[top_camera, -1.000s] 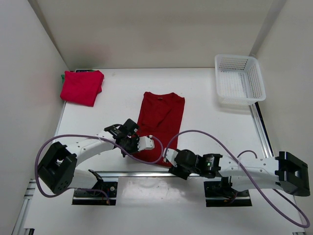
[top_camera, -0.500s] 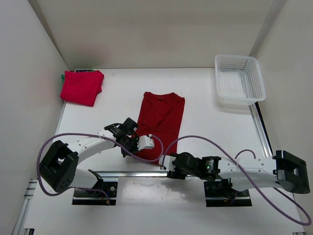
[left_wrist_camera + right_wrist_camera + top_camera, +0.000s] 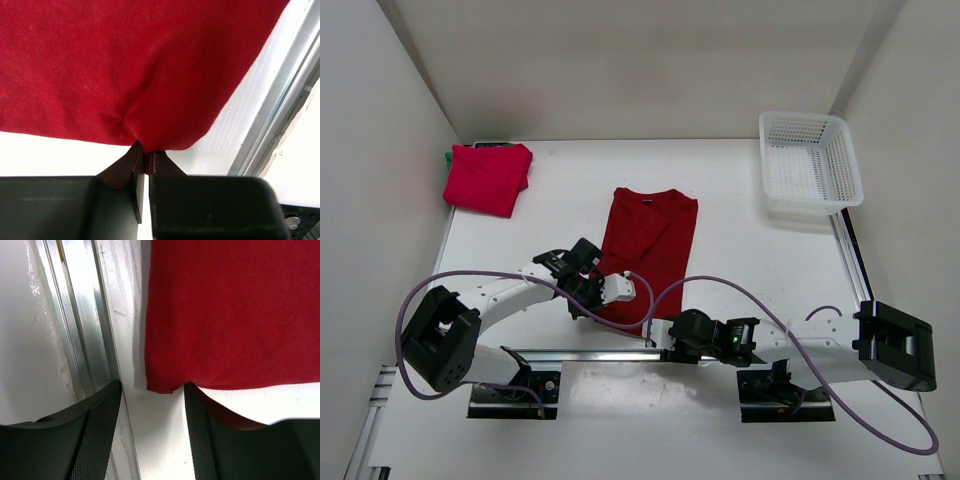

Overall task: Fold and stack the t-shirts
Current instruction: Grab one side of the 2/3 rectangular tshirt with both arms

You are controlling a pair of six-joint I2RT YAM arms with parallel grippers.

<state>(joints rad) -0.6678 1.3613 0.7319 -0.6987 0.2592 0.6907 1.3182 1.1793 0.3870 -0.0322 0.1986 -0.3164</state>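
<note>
Since a second ago the right arm has moved only a little, its gripper staying at the shirt's near-right corner, while the left arm has hardly shifted. The spread red t-shirt (image 3: 648,240) lies flat in the middle of the white table (image 3: 740,230), collar far and hem near, folded to a narrow panel. Its near-left corner is bunched into a small peak and pinched between the tips of the left gripper (image 3: 145,156), whose jaws are closed tight on the cloth with no gap showing. The near-right corner of the same shirt (image 3: 235,310) sits in the gap of the right gripper (image 3: 152,390), whose jaws stand apart and grip nothing; one finger hangs over the table edge beside the aluminium rail (image 3: 80,315), and the other finger's tip meets the cloth's edge just beside the corner. From above, the left gripper (image 3: 623,288) and the right gripper (image 3: 655,328) are close together at the hem. At the far-left corner lies a folded red t-shirt (image 3: 487,178) with a sliver of a green t-shirt (image 3: 449,157) showing under it. A white mesh basket (image 3: 803,117) stands at the far right, well apart from the shirts.
</note>
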